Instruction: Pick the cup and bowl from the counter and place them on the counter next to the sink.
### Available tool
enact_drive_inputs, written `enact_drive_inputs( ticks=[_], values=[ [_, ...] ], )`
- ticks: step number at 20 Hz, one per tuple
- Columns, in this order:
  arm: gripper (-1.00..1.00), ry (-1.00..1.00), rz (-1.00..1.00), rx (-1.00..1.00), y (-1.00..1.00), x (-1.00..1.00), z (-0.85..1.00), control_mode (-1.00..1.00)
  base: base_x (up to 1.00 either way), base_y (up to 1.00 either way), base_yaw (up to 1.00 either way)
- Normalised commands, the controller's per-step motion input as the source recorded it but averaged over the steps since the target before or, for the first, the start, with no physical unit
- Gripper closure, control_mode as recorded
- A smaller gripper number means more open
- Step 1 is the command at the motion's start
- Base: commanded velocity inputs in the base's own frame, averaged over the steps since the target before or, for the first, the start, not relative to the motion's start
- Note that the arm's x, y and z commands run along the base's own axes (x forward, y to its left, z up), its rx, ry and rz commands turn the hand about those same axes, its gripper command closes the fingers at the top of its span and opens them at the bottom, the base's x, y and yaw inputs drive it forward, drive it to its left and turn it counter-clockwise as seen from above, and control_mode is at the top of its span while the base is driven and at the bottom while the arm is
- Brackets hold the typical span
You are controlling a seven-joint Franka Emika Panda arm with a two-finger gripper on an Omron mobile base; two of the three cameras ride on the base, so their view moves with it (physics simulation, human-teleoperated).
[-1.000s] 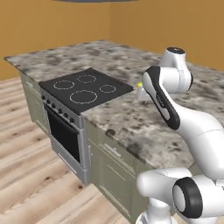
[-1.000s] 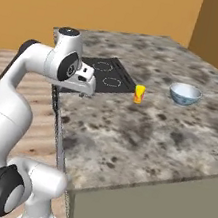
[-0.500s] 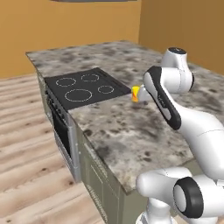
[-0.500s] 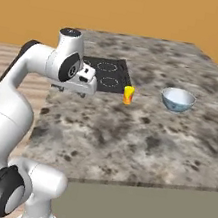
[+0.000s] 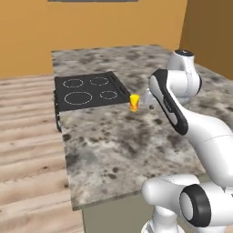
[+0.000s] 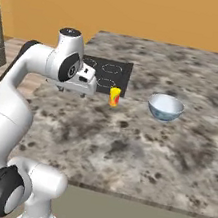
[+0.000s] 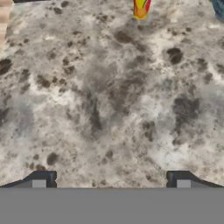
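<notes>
The small yellow cup (image 6: 114,97) with its red-orange mark stands upright on the speckled counter (image 6: 124,152), just in front of the stovetop's corner. To the right of the cup sits the white, blue-tinted bowl (image 6: 165,107). My gripper (image 6: 74,91) hangs above the counter a short way left of the cup, pointing down. In the hand view the gripper (image 7: 111,181) is open, with only bare counter (image 7: 109,96) between the fingertips (image 7: 43,179); the cup (image 7: 141,8) is at the top edge and the bowl (image 7: 218,8) at the top right corner. The left base view shows the cup (image 5: 134,102) beside my forearm. The sink is out of view.
The black stovetop (image 5: 88,90) with white ring burners lies behind the cup, also visible as the stovetop (image 6: 109,73). The counter's near edge (image 6: 130,198) runs across the front. Wooden floor (image 5: 27,136) lies to the left, and an orange wall stands behind.
The whole picture has shifted: the base has driven round the counter, so I now face its short end. The cup and bowl kept their places on it. The gripper stayed open.
</notes>
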Motion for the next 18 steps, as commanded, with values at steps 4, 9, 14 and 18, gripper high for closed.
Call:
enact_drive_inputs(
  ticks=[4,9,14,18],
  values=[
    [-1.00,0.00,0.00,0.00,0.00,0.00,0.00,1.00,0.00,-1.00,0.39],
    [-1.00,0.00,0.00,0.00,0.00,0.00,0.00,1.00,0.41,-0.76,0.22],
    [-1.00,0.00,0.00,0.00,0.00,0.00,0.00,1.00,0.87,-0.36,0.00],
    [-1.00,0.00,0.00,0.00,0.00,0.00,0.00,1.00,1.00,-0.49,-0.12]
  ],
)
